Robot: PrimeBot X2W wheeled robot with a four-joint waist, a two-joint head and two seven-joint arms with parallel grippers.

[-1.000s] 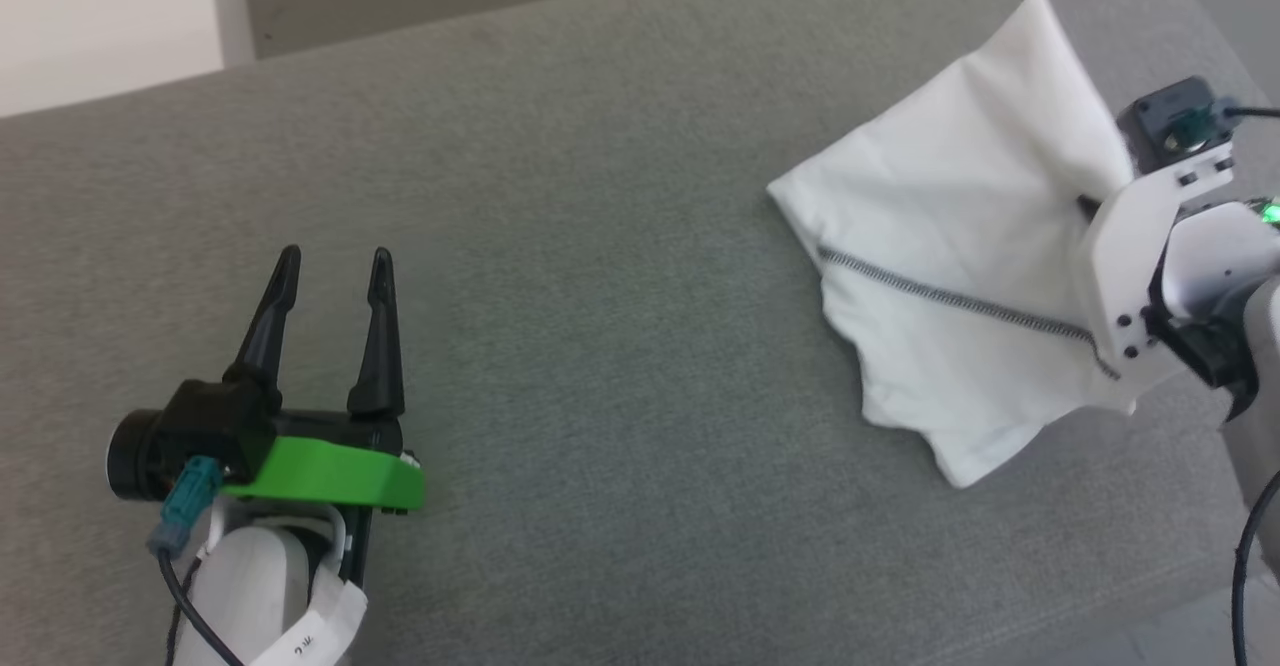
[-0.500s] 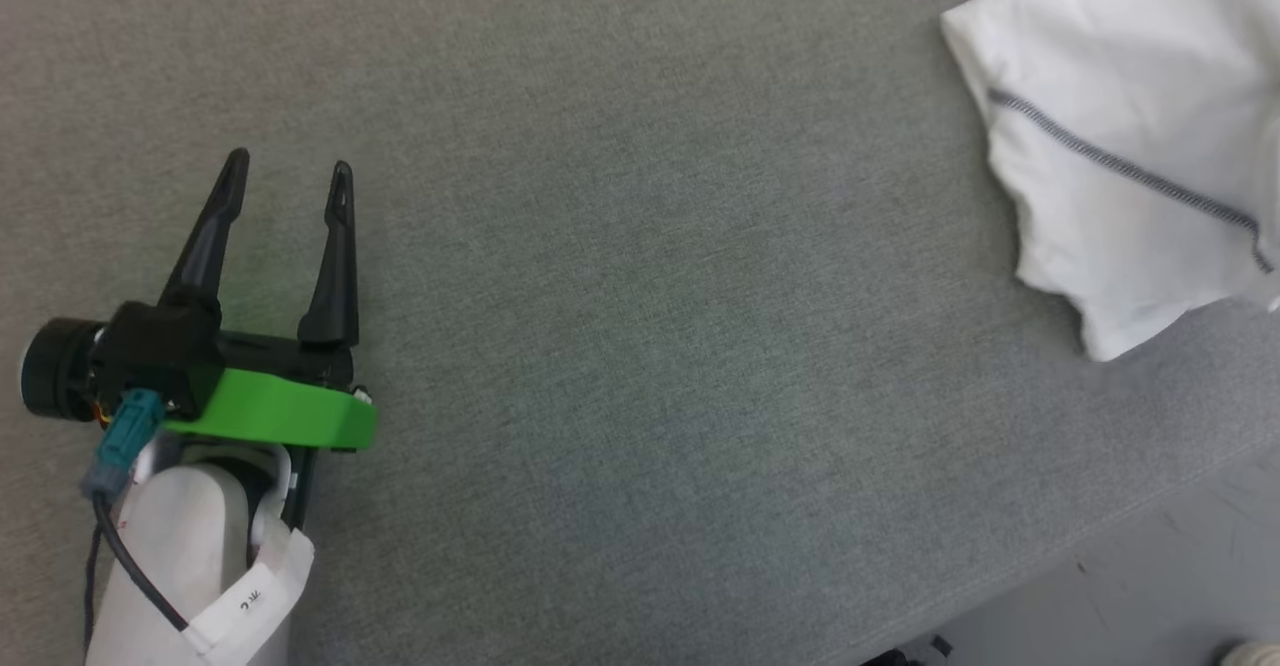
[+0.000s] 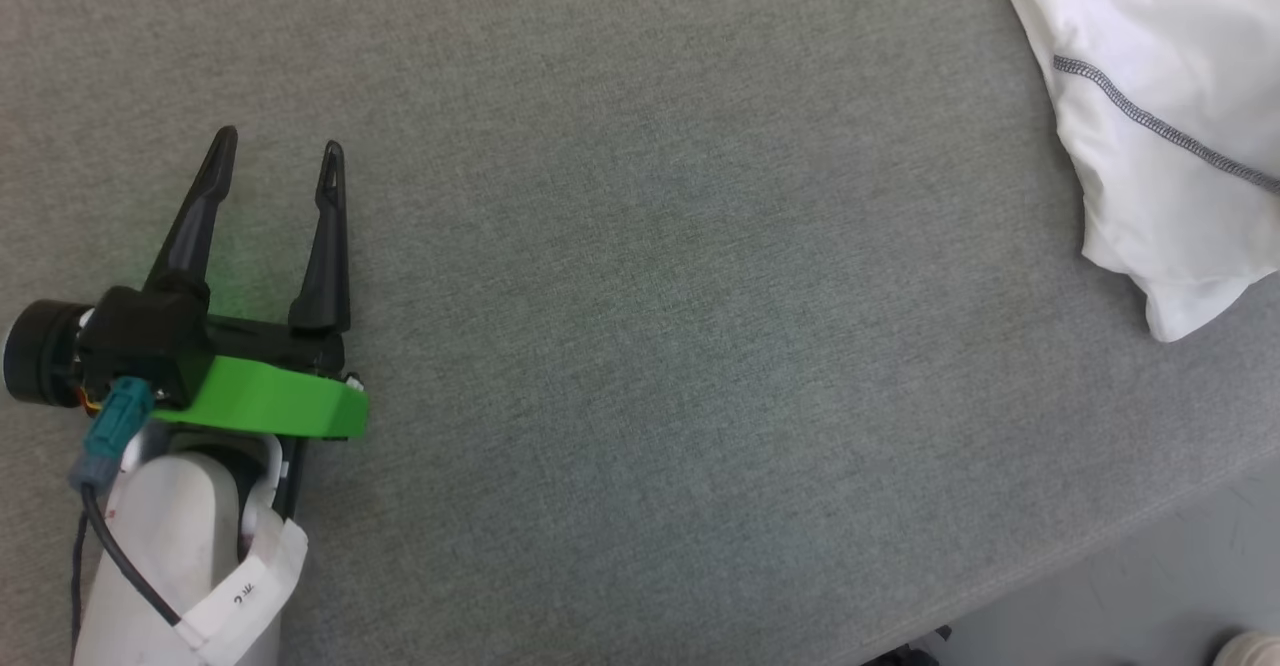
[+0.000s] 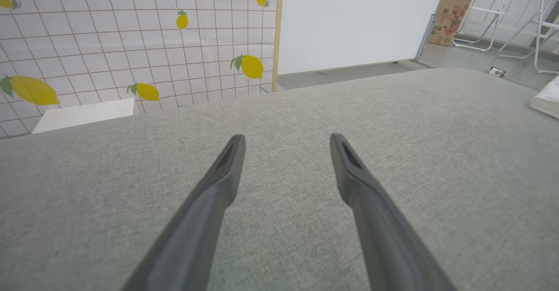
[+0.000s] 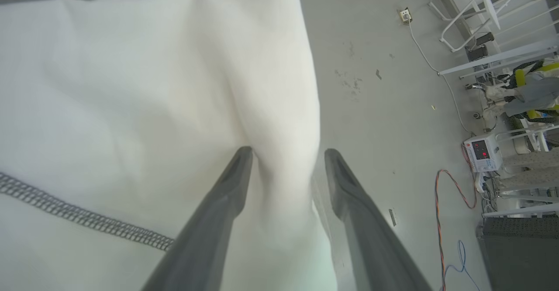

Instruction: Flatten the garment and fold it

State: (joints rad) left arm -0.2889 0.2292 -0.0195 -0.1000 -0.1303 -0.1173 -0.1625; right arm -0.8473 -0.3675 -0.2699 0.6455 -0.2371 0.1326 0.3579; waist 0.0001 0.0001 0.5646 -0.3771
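The light is bright, soft and even in all views, and shadows are weak. In the head view the grey fabric surface (image 3: 640, 346) is sharp, with a faint green tint beside the left gripper (image 3: 279, 139). In the right wrist view the garment (image 5: 131, 85) is nearly overexposed, its folds pale. Both wrist views bend lines near the edges, and the near parts of the fingers (image 4: 196, 238) look soft.

The garment (image 3: 1150, 136), thin and white with a dark zigzag seam crossing it, is lying bunched and folded over itself by the right edge of the grey upholstered surface (image 3: 640, 296).
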